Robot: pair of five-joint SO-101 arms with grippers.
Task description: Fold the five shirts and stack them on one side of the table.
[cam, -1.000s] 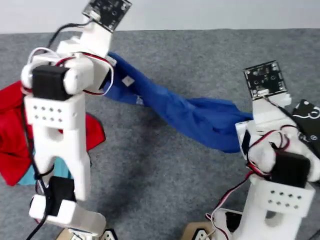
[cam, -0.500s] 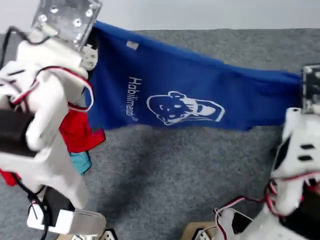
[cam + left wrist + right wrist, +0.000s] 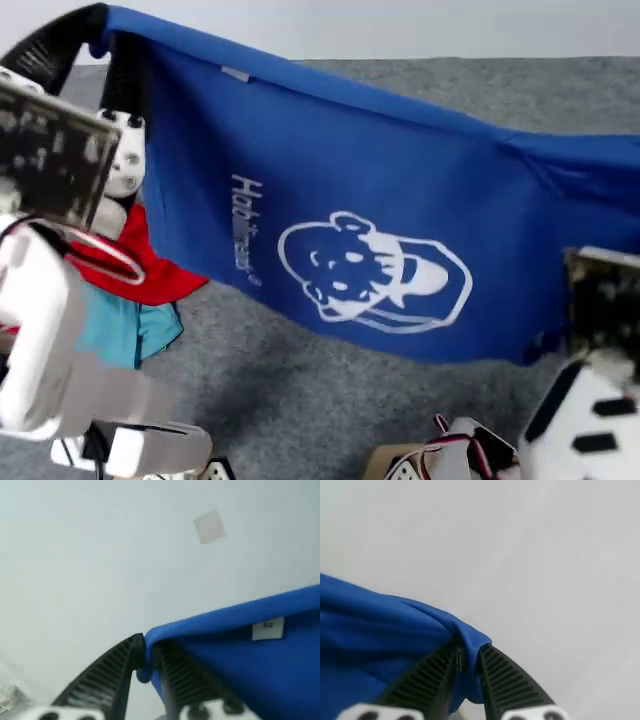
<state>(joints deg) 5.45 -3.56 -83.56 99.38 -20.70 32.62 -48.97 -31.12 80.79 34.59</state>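
Aloft over the grey felt-like tabletop (image 3: 290,400), a royal-blue cotton T-shirt (image 3: 400,190) hangs spread like a banner between two white robot arms. Its front faces the high camera, showing a white cartoon face (image 3: 370,272) in outline and a line of white lettering running sideways beside it.

The left gripper (image 3: 147,655), seen from its own wrist camera, has its black ribbed fingers pinched together on one upper corner of the shirt. A small white label (image 3: 267,628) shows just inside the top edge nearby. From above, that same gripper (image 3: 100,35) sits at the cloth's high corner, near the far left of the table.

The right gripper (image 3: 469,655) is likewise clamped on the opposite upper corner, a fold of blue fabric bunched between its fingers against a pale wall (image 3: 545,555).

The top edge slopes down from the left gripper toward the right side. Whether the lower hem clears the table cannot be told.

At the table's left side a crumpled red shirt (image 3: 140,270) lies touching a teal garment (image 3: 125,325), both partly hidden by the left arm (image 3: 40,330).
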